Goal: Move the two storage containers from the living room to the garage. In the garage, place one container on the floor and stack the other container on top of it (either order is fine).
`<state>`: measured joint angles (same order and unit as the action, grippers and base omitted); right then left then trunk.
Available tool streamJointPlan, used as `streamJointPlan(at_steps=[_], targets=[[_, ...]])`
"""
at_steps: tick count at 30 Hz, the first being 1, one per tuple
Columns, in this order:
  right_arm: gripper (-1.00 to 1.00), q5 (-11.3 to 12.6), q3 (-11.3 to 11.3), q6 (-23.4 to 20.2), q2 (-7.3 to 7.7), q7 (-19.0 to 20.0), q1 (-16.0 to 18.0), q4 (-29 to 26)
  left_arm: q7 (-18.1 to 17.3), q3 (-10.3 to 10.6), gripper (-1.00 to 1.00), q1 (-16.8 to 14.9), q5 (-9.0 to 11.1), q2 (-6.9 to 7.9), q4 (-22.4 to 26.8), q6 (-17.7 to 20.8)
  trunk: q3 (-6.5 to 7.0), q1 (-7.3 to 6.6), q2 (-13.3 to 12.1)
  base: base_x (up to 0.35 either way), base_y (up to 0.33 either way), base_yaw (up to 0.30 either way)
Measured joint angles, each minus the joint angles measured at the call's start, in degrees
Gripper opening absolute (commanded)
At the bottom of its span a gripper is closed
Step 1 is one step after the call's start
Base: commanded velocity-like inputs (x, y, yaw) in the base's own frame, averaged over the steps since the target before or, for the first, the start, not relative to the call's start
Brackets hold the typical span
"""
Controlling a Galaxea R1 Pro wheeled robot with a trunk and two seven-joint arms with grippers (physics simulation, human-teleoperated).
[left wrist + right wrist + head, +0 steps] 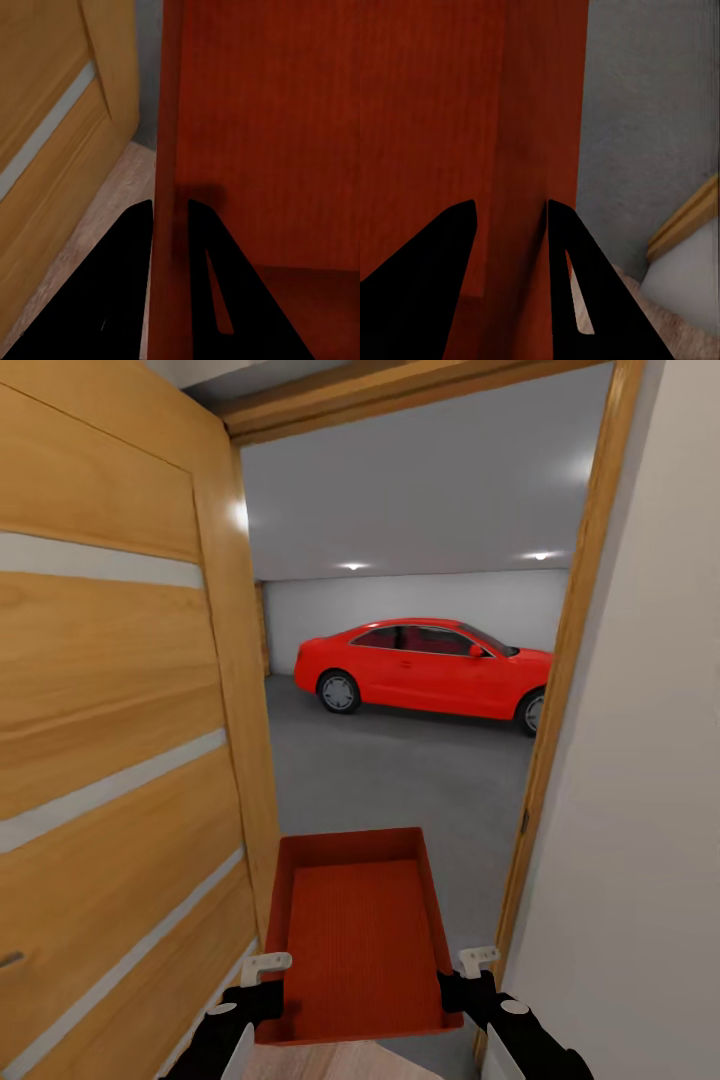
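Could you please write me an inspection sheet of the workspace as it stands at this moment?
Surface: grey garage floor ahead; light wood flooring under the robot at the threshold.
Job's things: one orange-red bin, empty, carried level in the doorway.
Clutter: nothing seen.
Grippers: left pincer shut on the bin's left wall; right pincer shut on its right wall.
Cables: nothing seen.
Surroundings: open wooden door on the left, door frame and white wall on the right, red car parked across the garage, ceiling lights on.
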<state>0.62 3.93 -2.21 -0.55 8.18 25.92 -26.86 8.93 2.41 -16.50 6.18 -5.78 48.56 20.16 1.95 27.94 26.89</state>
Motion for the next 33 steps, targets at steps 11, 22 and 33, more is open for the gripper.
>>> streamJointPlan(at_steps=[11, 22, 33], targets=[[-1.00, 0.0, 0.0, 0.0, -0.01, 0.0, 0.0, 0.0, 0.0, 0.0, -1.00, 0.0, 0.0, 0.01, 0.0, 0.0, 0.00, 0.02, 0.0, 0.079, 0.048, -0.043], [-1.00, 0.0, 0.0, 0.0, -0.01, 0.0, 0.0, 0.0, 0.0, 0.0, -1.00, 0.0, 0.0, 0.01, 0.0, 0.0, 0.00, 0.02, 0.0, 0.001, 0.000, 0.000], [-1.00, -0.1, 0.0, 0.0, -0.01, 0.0, 0.0, 0.0, 0.0, 0.0, -1.00, 0.0, 0.0, 0.01, 0.0, 0.0, 0.00, 0.02, 0.0, 0.000, 0.000, -0.059]])
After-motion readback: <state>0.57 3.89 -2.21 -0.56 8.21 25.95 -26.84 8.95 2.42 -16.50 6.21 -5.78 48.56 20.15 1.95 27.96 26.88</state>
